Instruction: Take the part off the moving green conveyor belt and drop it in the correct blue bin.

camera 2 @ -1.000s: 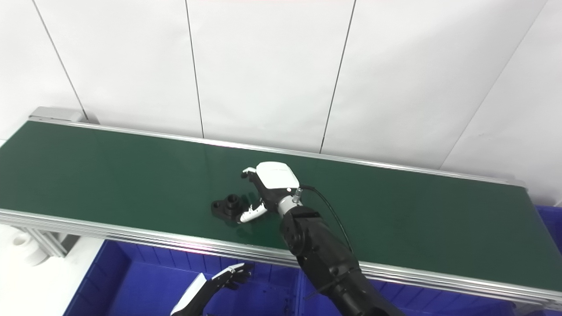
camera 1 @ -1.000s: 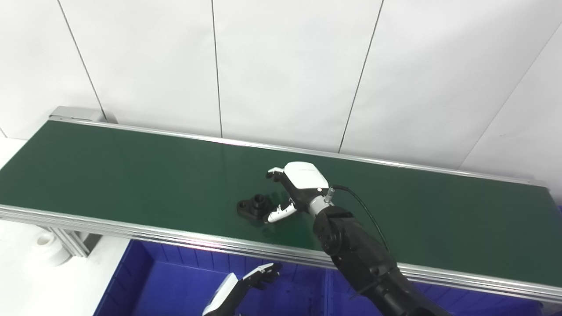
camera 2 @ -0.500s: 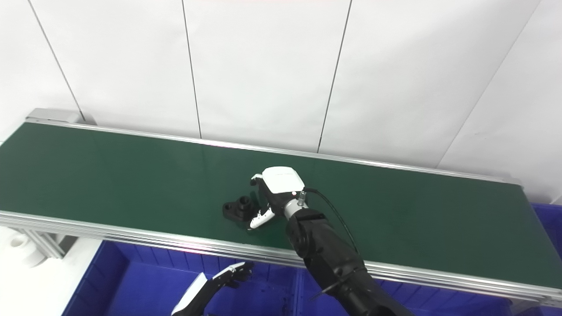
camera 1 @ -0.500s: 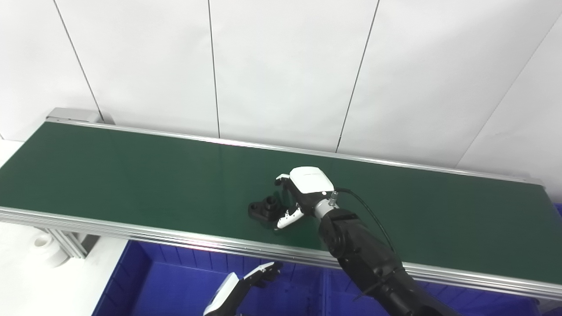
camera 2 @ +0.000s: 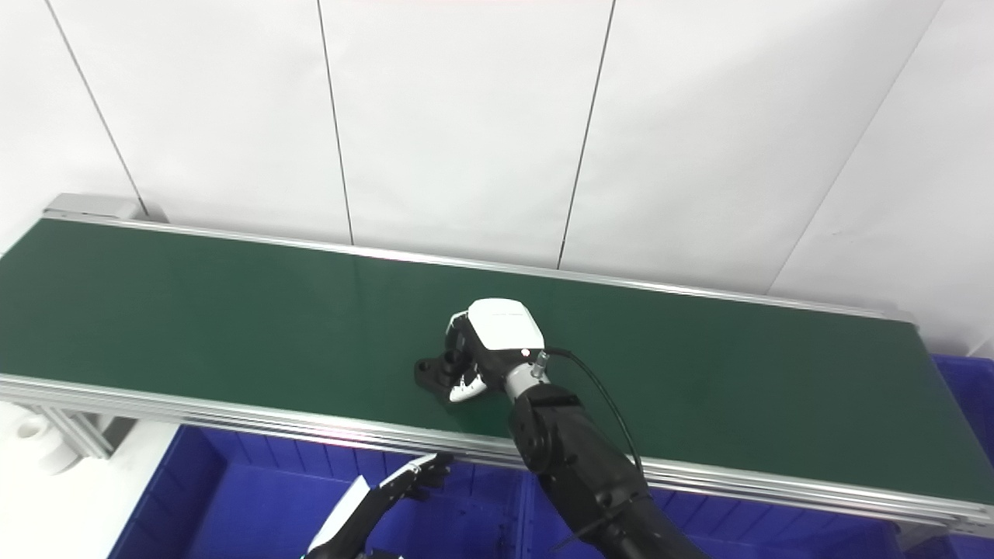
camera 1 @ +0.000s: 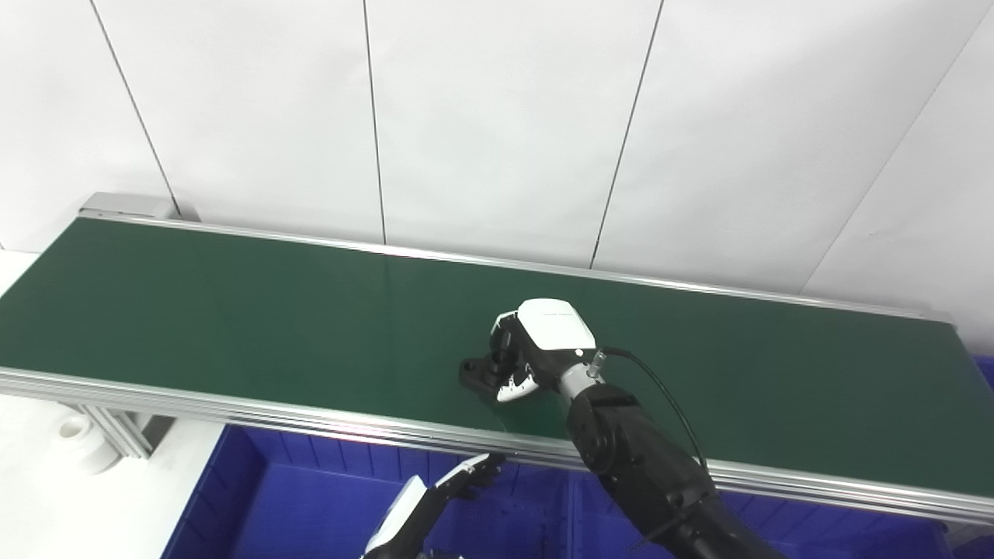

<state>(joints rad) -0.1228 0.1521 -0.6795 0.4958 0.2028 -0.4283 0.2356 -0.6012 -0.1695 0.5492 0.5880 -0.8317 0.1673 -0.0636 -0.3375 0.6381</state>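
Your right hand [camera 1: 536, 349] sits low over the green conveyor belt [camera 1: 233, 310], near the belt's front edge and a little right of centre. Its fingers are curled down around the black flanged part [camera 1: 480, 371], with the white-tipped thumb [camera 1: 514, 385] pressed in at the part's 5 o'clock side and the fingers over the raised boss at its 2 o'clock side. The part rests flat on the belt, its flange poking out at the hand's 9 o'clock. You can see contact, but whether the grip is fully closed and bearing the part cannot be told from either head camera.

Your left hand [camera 2: 404, 485] hangs below the belt's front rail, at 6 o'clock from the part, above the interior of the blue bin [camera 1: 295, 505]. Its fingers are stretched out and apart, holding nothing.

A second blue bin [camera 2: 959, 380] shows at the belt's far right end, at 3 o'clock from your right hand and well apart from it. The belt's aluminium frame [camera 1: 233, 404] runs along the front, and white wall panels [camera 1: 497, 116] stand behind it at 12 o'clock.
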